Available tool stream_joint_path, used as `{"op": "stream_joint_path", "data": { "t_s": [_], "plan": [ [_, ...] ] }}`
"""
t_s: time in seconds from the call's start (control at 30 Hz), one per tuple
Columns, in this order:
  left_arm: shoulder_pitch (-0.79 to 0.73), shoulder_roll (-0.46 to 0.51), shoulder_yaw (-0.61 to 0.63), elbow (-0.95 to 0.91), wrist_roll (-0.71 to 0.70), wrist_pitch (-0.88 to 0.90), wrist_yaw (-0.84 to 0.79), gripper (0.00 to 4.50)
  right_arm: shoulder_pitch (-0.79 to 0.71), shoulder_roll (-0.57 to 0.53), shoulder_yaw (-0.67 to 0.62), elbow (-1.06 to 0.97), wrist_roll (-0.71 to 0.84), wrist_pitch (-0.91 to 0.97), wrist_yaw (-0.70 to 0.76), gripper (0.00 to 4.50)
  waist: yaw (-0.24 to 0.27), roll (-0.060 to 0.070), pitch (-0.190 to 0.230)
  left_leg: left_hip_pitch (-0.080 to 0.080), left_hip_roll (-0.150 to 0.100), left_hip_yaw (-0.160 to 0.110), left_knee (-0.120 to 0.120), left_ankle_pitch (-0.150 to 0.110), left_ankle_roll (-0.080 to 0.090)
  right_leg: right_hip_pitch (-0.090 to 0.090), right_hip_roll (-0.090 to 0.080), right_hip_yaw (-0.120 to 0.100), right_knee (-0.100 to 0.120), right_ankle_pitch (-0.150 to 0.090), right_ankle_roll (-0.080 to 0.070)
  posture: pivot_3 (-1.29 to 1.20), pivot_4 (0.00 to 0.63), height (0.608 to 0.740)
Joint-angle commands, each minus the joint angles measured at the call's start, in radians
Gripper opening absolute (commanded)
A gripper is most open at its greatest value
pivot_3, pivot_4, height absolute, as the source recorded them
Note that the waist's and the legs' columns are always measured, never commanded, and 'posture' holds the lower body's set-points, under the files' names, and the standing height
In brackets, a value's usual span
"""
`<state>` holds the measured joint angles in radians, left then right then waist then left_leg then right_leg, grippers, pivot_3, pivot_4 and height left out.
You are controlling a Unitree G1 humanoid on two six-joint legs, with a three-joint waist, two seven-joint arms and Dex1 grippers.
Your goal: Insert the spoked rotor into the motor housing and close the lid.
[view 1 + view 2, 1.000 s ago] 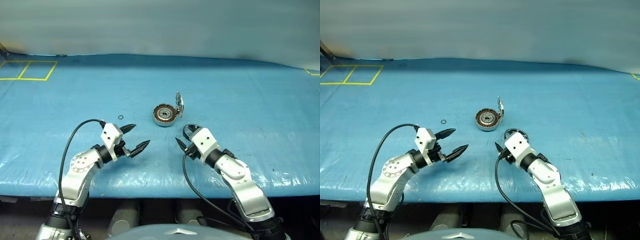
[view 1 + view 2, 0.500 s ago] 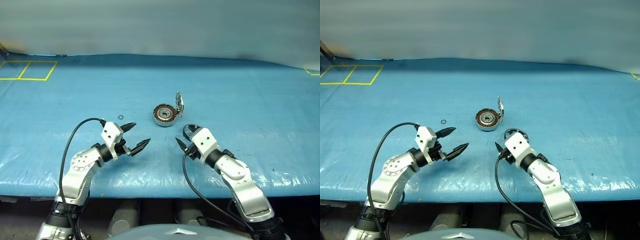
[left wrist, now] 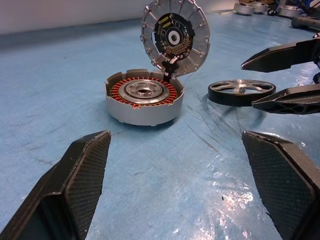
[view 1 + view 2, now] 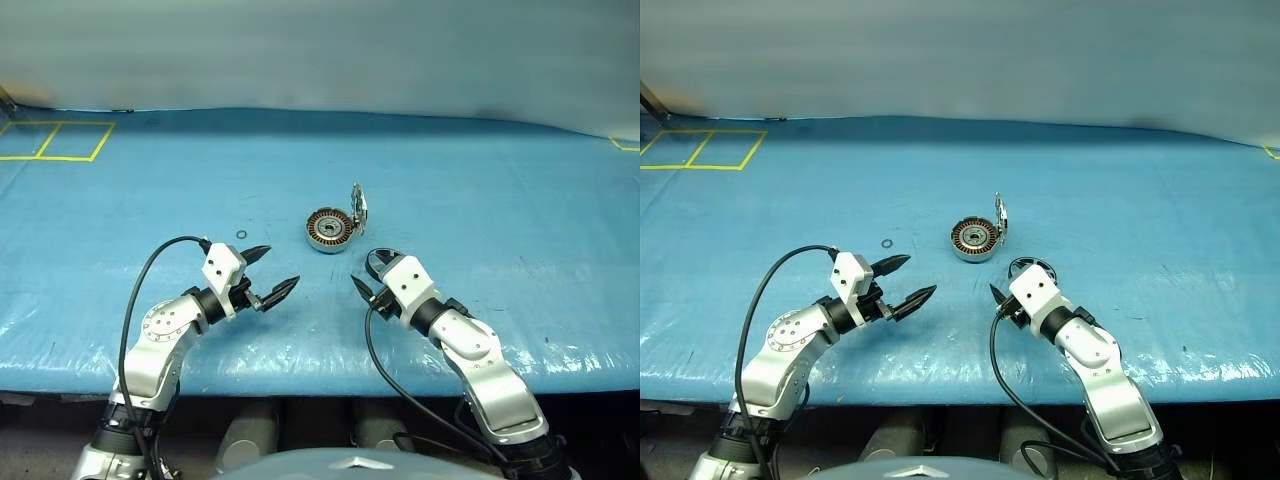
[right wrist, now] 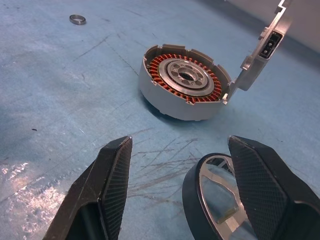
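The housing (image 4: 328, 230) sits on the blue mat (image 4: 480, 200), lid (image 4: 358, 207) standing upright at its edge. The rotor (image 3: 241, 92) lies flat just beside the housing, apparently untouched between the right gripper's (image 5: 175, 185) parted fingers. The left gripper (image 4: 272, 272) hovers near the housing, spread wide and empty.

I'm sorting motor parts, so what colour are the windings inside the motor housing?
Copper-orange, ringing a silver hub in the motor housing; the right wrist view shows it best.

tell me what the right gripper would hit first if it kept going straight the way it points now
Probably the spoked rotor, lying on the blue mat just ahead of the open right gripper. Beyond it sits the motor housing, its lid standing open. Depth is uncertain.
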<state>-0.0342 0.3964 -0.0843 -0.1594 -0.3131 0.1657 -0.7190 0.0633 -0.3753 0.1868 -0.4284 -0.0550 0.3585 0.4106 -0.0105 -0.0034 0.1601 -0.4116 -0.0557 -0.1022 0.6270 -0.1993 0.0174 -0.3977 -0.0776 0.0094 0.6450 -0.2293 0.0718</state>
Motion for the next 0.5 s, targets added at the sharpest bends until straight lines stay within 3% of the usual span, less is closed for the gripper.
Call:
{"op": "stream_joint_path", "data": {
  "t_s": [0.03, 0.27, 0.5],
  "plan": [
    [-0.008, -0.001, 0.011, -0.043, -0.006, -0.004, 0.005, 4.47, -0.01, 0.003, 0.0, -0.035, 0.004, -0.01, 0.002, 3.21, 0.0, 0.0, 0.0, 0.0, 0.0, 0.0, 0.0, 0.0, 0.0, 0.0, 0.0, 0.0, 0.0, 0.0, 0.0, 0.0, 0.15, 0.74],
    [-0.002, -0.008, 0.014, -0.043, -0.009, -0.006, 0.015, 4.47, -0.082, 0.016, 0.037, -0.042, 0.022, 0.033, 0.043, 3.21, -0.002, 0.0, 0.0, 0.0, 0.0, 0.0, 0.0, 0.0, 0.0, 0.0, 0.0, 0.0, 0.0, 0.0, 0.0, 0.0, 0.15, 0.74],
    [0.02, -0.028, 0.022, -0.042, -0.011, -0.019, 0.037, 4.47, -0.32, 0.011, 0.136, 0.035, -0.019, 0.145, 0.112, 3.21, -0.001, 0.0, 0.0, 0.0, 0.0, 0.0, 0.0, 0.0, 0.0, -0.001, 0.0, 0.0, 0.0, 0.003, -0.003, 0.0, 0.15, 0.74]
  ]
}}
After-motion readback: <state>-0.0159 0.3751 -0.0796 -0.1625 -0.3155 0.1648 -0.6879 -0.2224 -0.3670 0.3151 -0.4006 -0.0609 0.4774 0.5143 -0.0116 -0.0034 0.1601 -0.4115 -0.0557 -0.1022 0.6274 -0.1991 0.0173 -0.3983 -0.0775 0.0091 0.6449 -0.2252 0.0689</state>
